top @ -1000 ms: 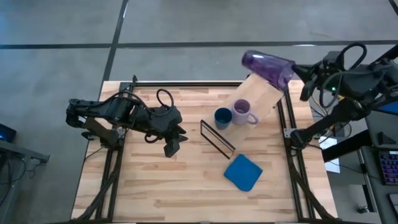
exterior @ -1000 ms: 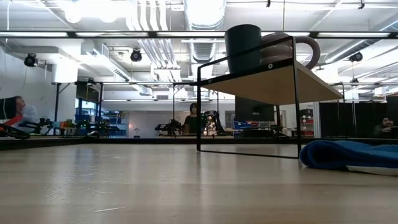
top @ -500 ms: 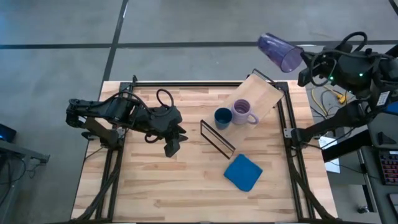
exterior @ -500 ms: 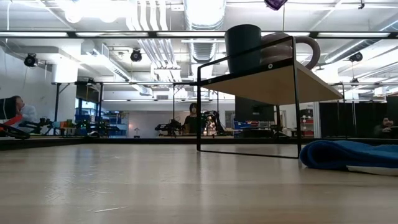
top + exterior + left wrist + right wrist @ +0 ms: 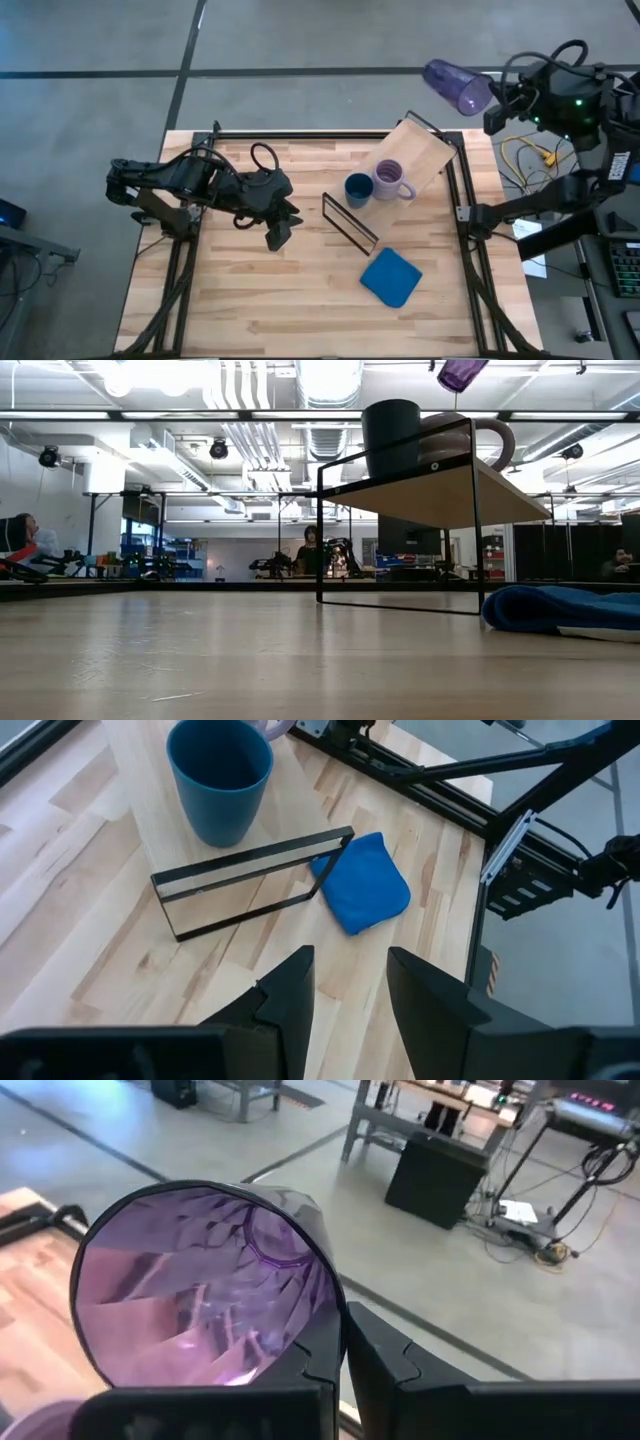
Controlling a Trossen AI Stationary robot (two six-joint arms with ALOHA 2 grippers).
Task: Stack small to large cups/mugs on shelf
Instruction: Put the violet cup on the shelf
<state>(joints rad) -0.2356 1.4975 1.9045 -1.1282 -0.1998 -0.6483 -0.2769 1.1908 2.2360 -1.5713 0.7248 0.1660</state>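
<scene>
One purple tumbler [image 5: 457, 86], farther beyond the shelf [image 5: 418, 160] than before.

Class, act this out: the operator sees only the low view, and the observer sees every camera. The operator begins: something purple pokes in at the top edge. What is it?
Observer: A translucent purple tumbler, held sideways in the air near the far right corner of the table.
Operator: Held by what?
Observer: The right gripper, shut on its rim wall.
Operator: Where is the left gripper?
Observer: The left gripper hangs open over the table, left of the light-wood shelf.
</scene>
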